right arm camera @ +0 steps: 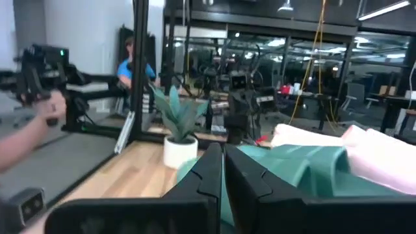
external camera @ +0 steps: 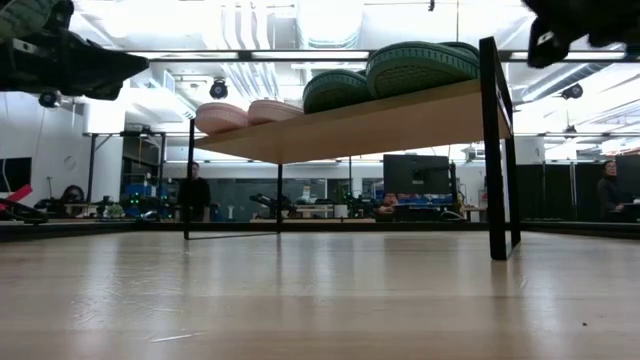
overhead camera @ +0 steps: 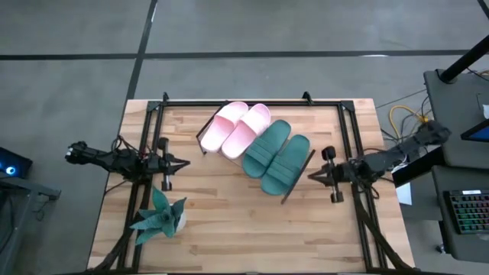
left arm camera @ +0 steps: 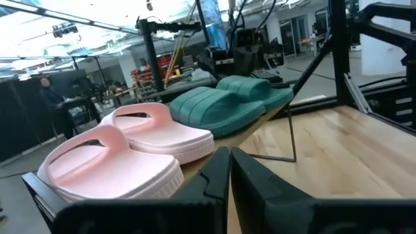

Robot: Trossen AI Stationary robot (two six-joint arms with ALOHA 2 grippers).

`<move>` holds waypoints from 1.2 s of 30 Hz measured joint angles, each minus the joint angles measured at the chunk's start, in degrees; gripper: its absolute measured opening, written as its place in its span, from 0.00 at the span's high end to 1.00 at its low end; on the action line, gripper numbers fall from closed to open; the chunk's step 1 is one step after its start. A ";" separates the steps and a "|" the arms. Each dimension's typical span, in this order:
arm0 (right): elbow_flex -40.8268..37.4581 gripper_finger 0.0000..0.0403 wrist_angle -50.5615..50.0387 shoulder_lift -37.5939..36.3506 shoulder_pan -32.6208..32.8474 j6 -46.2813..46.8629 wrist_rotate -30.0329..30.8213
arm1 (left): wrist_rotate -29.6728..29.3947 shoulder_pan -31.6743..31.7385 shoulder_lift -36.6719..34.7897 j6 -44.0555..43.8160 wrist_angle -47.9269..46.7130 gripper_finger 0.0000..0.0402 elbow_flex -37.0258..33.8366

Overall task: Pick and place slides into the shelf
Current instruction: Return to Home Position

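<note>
Two pale pink slides (overhead camera: pixel 237 128) and two dark green slides (overhead camera: pixel 276 155) lie side by side, soles down, on top of the shelf (overhead camera: pixel 294 177), a light wood board on thin black legs standing slantwise in the table's middle. The low view shows the green slides (external camera: pixel 400 70) and pink slides (external camera: pixel 240 115) up on the board (external camera: pixel 380 125). My left gripper (overhead camera: pixel 183 163) hovers shut left of the shelf, facing the pink slides (left arm camera: pixel 123 156). My right gripper (overhead camera: pixel 312 175) hovers shut right of the shelf, facing the green slides (right arm camera: pixel 292 169).
A green leafy toy plant in a white pot (overhead camera: pixel 160 216) stands on the table near the left front, also seen as the plant (right arm camera: pixel 177 127) in the right wrist view. A black frame (overhead camera: pixel 252 101) runs along the table's far and side edges. A person's hand (right arm camera: pixel 29 136) shows beyond the table.
</note>
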 joint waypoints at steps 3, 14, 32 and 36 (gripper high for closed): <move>-0.02 0.98 -5.80 -3.35 -5.77 1.39 -4.68 | -0.93 0.00 0.03 -0.10 0.19 1.00 0.00; -0.53 0.98 -24.08 -19.51 -8.97 2.95 -6.13 | -0.98 0.00 0.61 -3.37 -2.96 1.00 -0.04; -3.52 0.98 -33.58 -28.89 -9.10 7.63 -11.95 | 4.32 0.00 -0.11 -9.10 -8.57 1.00 3.21; -4.78 0.98 -32.84 -28.90 -9.10 8.18 -11.96 | 7.68 -0.01 -0.31 -9.30 -8.97 1.00 2.60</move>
